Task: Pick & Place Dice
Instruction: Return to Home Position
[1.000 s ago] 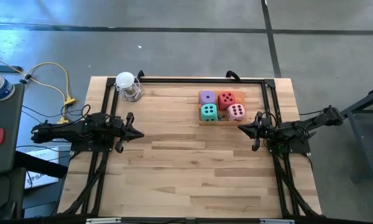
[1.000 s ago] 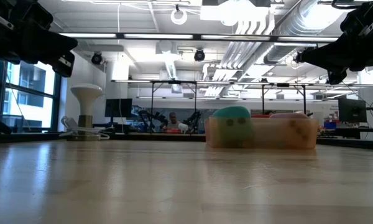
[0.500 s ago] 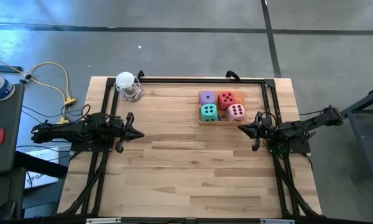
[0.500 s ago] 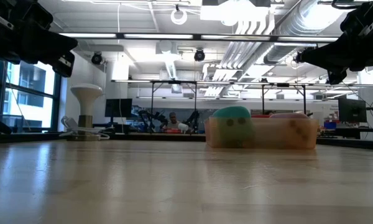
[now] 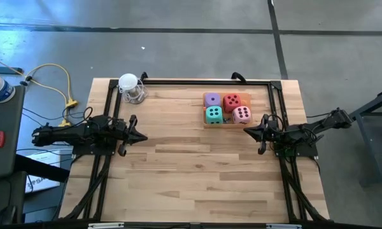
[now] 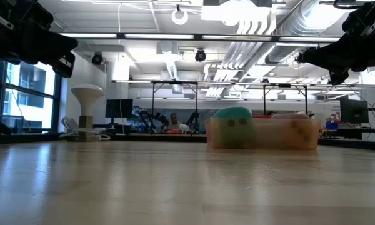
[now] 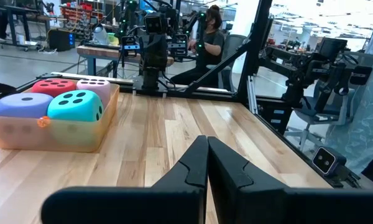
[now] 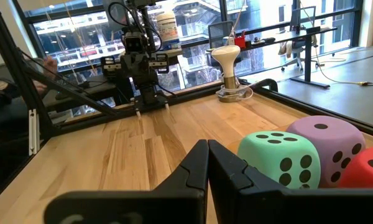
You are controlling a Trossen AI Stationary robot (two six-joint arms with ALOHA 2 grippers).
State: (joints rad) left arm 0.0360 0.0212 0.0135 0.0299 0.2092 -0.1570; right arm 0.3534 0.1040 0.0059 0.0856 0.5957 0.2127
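Nothing has been moved: the left pincer (image 5: 142,136) and right pincer (image 5: 246,131) are held pressed together, empty. The dice (image 5: 213,114) are seen in the bin (image 6: 303,134). Homing is judged finished; no further move is needed.

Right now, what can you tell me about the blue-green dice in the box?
The teal die is a soft-looking cube with rounded corners and dark pips. It sits upright in the orange bin, in the corner nearest the table's middle, and it pokes up above the bin's wall. It is packed close beside the purple die and the pink die. The red die is diagonal from it.
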